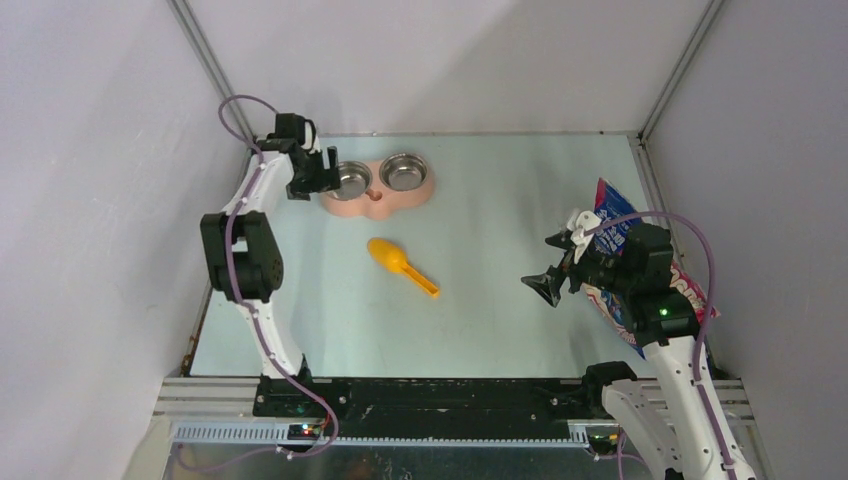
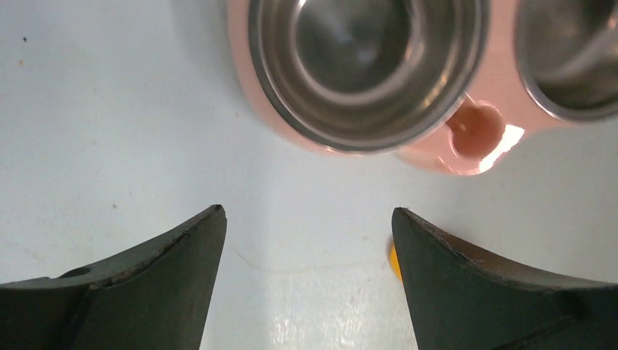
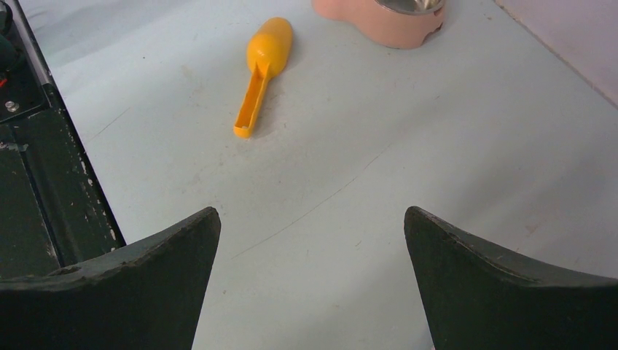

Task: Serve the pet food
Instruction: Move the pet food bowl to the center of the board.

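Overhead view, lower right: my right gripper [image 1: 545, 284] hangs over the pale table [image 1: 480, 320] with its jaws spread wide and nothing between them, pointing left toward the middle of the frame. The cat food bag [image 1: 608, 203], glossy blue, pink and white, lies just behind that gripper at the right edge of the frame. It is partly covered by the arm's wrist and sits well clear of the fingertips.

Only the overhead view shows the bag. The right wrist view looks the other way: spread fingers [image 3: 167, 255] at the bottom, and the yellow scoop [image 3: 262, 65] lying on the table at upper centre. A piece of the pink feeder [image 3: 379, 25] shows at the top edge.

Farther off, in the upper left of the overhead view, my left gripper [image 1: 312, 180] hovers beside the feeder's left end. The left wrist view shows it wide apart and holding nothing, with the left steel bowl [image 2: 364, 65] directly above it in the frame, its bare shiny bottom showing.
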You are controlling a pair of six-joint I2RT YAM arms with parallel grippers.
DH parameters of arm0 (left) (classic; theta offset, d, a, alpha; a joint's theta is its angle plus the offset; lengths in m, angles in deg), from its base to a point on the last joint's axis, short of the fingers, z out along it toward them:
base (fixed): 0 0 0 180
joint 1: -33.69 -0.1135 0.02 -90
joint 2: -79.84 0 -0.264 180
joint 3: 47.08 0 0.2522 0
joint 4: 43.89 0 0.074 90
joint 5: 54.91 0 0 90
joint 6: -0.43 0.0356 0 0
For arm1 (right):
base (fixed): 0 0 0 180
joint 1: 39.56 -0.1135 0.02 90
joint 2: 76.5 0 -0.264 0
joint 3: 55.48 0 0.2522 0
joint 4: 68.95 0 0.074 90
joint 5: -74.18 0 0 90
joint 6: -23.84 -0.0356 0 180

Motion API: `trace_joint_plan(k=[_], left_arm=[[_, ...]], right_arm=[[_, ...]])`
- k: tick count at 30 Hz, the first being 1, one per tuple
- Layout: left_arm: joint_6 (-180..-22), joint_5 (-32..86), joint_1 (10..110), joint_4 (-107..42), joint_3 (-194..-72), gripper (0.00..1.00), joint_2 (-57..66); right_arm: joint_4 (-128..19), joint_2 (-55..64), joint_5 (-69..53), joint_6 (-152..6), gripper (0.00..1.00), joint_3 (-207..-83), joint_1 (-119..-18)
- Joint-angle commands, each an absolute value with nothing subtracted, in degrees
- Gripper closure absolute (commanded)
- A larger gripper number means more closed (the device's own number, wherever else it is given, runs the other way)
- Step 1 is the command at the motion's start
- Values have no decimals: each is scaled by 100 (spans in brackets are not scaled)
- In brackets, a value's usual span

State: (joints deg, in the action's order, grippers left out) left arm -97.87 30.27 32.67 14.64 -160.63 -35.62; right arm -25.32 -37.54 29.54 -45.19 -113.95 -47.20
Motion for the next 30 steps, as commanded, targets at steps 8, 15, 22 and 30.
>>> trace_joint_plan(k=[8, 15, 22, 30], left_arm=[[-9282, 2720, 3676, 706, -14686, 15, -2748], [-9519, 3207, 3842, 733, -15099, 20, -3279], [-9662, 3480, 3843, 934, -16072, 20, -3982], [-9642, 3440, 3978, 953, -16441, 20, -4103]], right_arm=[[-2737, -3818, 3110, -4598, 0, -11398, -4654], [-2732, -3817, 3127, -4598, 0, -11397, -4642], [-2725, -3825, 3131, -4591, 0, -11398, -4632], [-2709, -3800, 3120, -4578, 0, -11398, -4636]])
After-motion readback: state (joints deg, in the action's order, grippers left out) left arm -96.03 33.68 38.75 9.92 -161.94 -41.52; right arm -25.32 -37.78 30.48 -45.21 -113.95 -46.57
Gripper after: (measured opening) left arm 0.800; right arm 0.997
